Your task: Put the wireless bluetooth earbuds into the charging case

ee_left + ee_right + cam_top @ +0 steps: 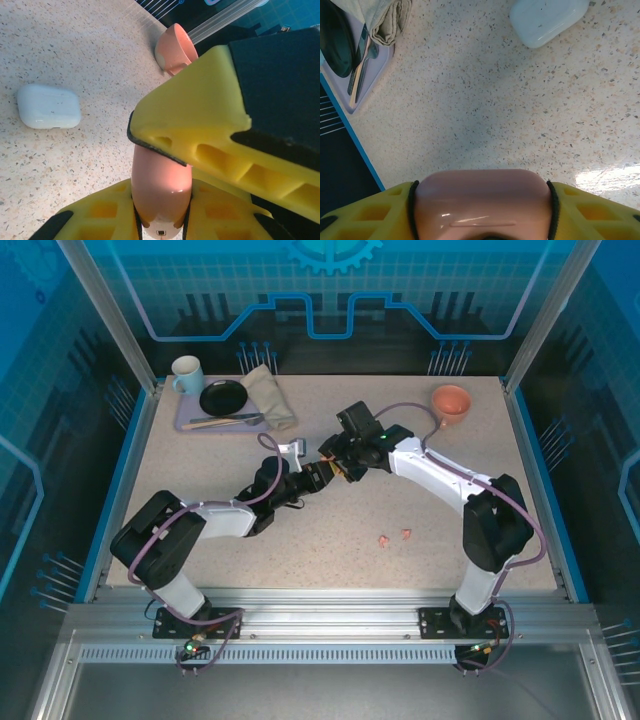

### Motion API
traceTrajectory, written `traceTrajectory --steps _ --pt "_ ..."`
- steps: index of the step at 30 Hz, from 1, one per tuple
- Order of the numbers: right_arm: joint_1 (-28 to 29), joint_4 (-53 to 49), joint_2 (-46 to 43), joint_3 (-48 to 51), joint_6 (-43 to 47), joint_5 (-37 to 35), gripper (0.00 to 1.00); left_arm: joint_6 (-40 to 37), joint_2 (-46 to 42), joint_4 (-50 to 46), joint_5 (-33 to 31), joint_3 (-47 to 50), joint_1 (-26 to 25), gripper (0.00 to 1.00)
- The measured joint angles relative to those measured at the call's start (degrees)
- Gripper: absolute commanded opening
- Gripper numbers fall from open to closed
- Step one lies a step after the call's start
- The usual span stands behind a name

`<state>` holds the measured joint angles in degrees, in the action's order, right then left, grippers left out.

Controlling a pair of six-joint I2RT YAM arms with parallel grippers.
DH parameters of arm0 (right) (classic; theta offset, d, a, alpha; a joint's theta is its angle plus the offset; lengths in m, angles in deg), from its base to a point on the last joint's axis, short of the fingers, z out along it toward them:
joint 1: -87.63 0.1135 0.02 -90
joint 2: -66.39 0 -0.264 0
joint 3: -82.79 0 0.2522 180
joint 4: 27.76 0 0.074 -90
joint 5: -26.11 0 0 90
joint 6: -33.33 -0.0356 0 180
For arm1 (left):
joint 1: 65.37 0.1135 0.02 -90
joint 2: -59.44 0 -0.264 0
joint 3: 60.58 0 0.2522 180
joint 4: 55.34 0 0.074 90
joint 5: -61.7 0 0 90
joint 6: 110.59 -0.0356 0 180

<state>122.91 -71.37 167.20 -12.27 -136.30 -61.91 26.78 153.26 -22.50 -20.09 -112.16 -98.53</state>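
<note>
With the left gripper (161, 202) and right gripper (482, 210) both pinching the pink case (161, 170), opposed pulling could twist it free, dropping it near the white case (49, 106).

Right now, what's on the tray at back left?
On the tray: a black plate, utensils, a mug at its back corner, and a folded cloth overhanging its right side. Anything beneath the cloth is covered.

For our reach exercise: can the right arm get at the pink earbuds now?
Probably not yet: the right fingers grip the pink case; the earbuds lie unobstructed on the table.
</note>
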Motion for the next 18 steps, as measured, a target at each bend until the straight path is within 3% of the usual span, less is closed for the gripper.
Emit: traceTrajectory --steps 4,10,14,18 --pt "-0.85 1.18 -0.87 0.79 0.48 1.31 0.84 -0.92 -0.48 -0.92 0.31 -0.33 0.0 0.06" --pt "-6.91 3.82 -9.27 4.85 5.38 1.92 0.87 -3.58 -6.14 -7.43 4.59 -0.28 1.16 0.05" --pt "-11.67 8.46 -15.96 8.55 17.22 6.29 0.86 -6.84 -11.89 -12.44 11.78 -0.28 5.38 0.05" --pt "-12.02 13.27 -19.3 13.27 31.58 13.79 0.86 -9.57 -14.82 -17.92 20.5 -1.16 11.06 0.05"
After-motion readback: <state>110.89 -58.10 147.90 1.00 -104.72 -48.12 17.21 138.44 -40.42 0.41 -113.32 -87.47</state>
